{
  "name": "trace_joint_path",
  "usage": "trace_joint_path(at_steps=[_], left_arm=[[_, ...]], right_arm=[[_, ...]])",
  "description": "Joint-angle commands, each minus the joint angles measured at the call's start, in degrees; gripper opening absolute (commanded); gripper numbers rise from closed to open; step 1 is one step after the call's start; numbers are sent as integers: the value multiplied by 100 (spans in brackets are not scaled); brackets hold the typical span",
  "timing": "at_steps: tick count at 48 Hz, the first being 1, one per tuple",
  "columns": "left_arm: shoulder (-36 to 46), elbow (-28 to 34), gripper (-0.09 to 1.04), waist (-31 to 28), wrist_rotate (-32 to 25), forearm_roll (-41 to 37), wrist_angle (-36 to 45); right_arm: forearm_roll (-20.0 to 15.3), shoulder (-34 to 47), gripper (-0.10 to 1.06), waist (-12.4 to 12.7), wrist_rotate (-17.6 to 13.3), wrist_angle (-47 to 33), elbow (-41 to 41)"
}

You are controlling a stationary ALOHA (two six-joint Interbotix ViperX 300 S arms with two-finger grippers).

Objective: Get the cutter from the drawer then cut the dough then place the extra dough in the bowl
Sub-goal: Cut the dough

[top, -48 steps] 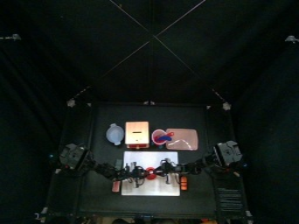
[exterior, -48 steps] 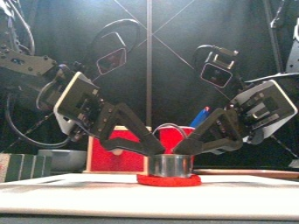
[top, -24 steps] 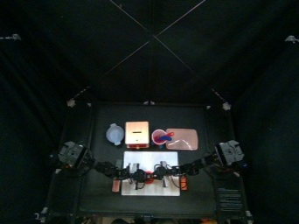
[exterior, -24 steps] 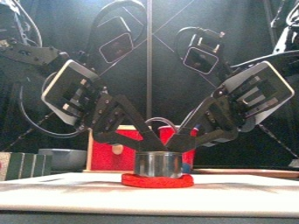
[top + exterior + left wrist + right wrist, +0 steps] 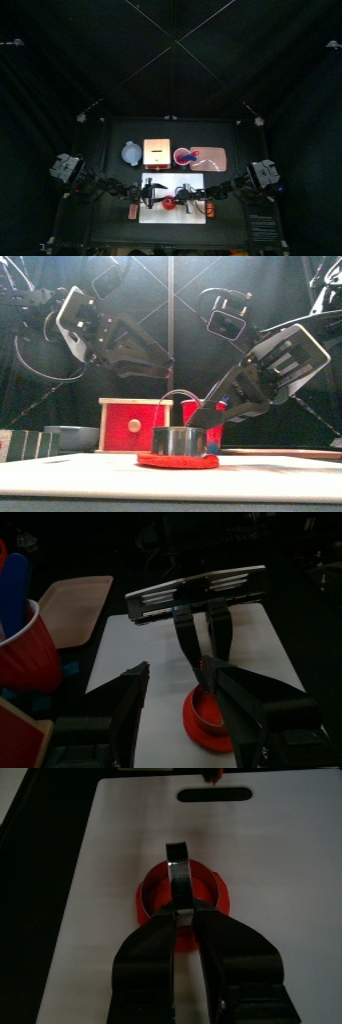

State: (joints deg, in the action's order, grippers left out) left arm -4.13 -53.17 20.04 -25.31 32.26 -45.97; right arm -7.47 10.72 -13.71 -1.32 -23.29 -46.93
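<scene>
Cutter point(image 5: 179, 442) status: I see the white cutting board point(image 5: 160, 214) at the table front. My left gripper point(image 5: 171, 670) hangs above the board, jaws spread and empty. My right gripper point(image 5: 182, 918) pinches the cutter's rim. The cutter stands on the red dough disc point(image 5: 177, 463) at mid-board.

Bench point(image 5: 96, 135): small, black, matt top, rectangular; the only furniture in view.
Back curtain point(image 5: 171, 60): black cloth, hangs behind the bench's far edge and rises well above it.
Left curtain point(image 5: 30, 150): black, closes the bench's left side.
Right curtain point(image 5: 314, 150): black, closes the bench's right side.
Light: low; curtains around the bench read near dark.
Floor under the bench: hidden.
</scene>
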Motion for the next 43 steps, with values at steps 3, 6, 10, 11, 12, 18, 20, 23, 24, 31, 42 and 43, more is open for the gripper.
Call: trace_joint_path(at_steps=[3, 6, 10, 11, 12, 18, 20, 23, 24, 31, 42, 43], left_arm=[[-70, 132, 68, 132, -18, -35, 0], [-185, 97, 61, 185, 26, -9, 79], [-378, 149, 56, 343, 132, 185, 158], [-457, 158, 55, 387, 167, 264, 158], [-519, 185, 54, 422, 185, 334, 167], [-747, 308, 53, 501, 220, 501, 176], [-809, 466, 53, 519, 229, 527, 176], [-905, 589, 53, 545, 220, 527, 185], [-949, 624, 53, 545, 229, 527, 185], [-1257, 800, 53, 545, 229, 571, 316], [-1468, 905, 53, 483, 220, 633, 492], [-1459, 905, 54, 475, 220, 624, 483]], right_arm=[[158, -439, 52, 9, -35, 545, 264], [220, -554, 57, 53, -44, 844, 396], [229, -633, 63, 105, -44, 1230, 589], [229, -633, 65, 105, -44, 1310, 624], [229, -642, 66, 114, -44, 1371, 650], [343, -624, 68, 167, -44, 1617, 729], [492, -668, 68, 193, -53, 1837, 800], [686, -721, 68, 220, -62, 2215, 923], [809, -747, 68, 246, -62, 2452, 1011], [1222, -729, 68, 299, -97, 3322, 1441], [1318, -554, 68, 264, -97, 3480, 1740], [1318, -536, 68, 264, -97, 3480, 1740]])
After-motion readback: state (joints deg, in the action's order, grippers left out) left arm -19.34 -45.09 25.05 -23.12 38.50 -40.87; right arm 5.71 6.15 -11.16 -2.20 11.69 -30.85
